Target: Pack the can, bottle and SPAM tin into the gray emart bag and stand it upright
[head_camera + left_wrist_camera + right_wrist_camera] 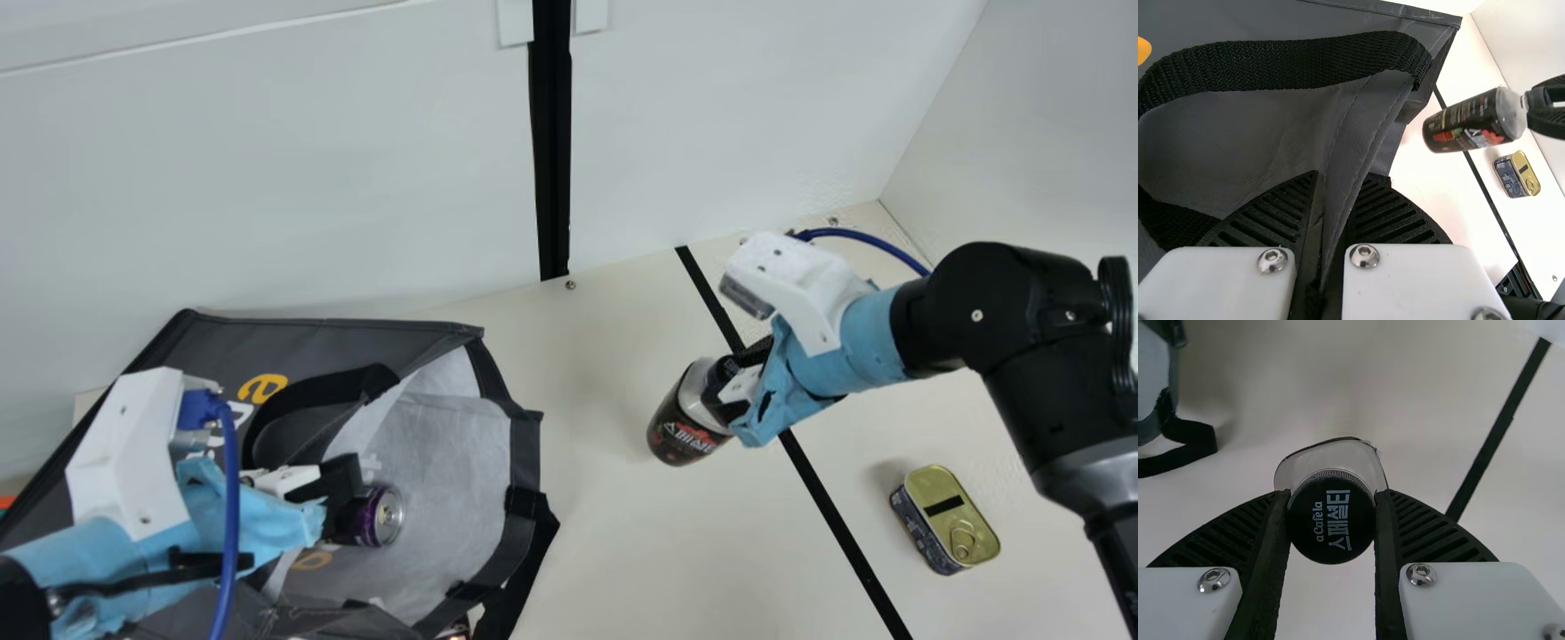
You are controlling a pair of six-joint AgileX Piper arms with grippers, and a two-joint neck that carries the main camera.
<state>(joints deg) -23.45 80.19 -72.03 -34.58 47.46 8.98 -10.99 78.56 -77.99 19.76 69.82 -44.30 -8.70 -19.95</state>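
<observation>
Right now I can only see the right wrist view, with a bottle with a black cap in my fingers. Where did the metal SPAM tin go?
Observer: The blue-sided, gold-lidded SPAM tin sits on the cream table, on the right arm's side of the black line. Its ring pull faces up.

Operator: Okay! And where's the little purple can? Is it in the bag?

Observer: The small purple metal can is at the open mouth of the gray fabric emart bag, inside its rim. The left gripper is right up against it, but it's not holding it.
</observation>
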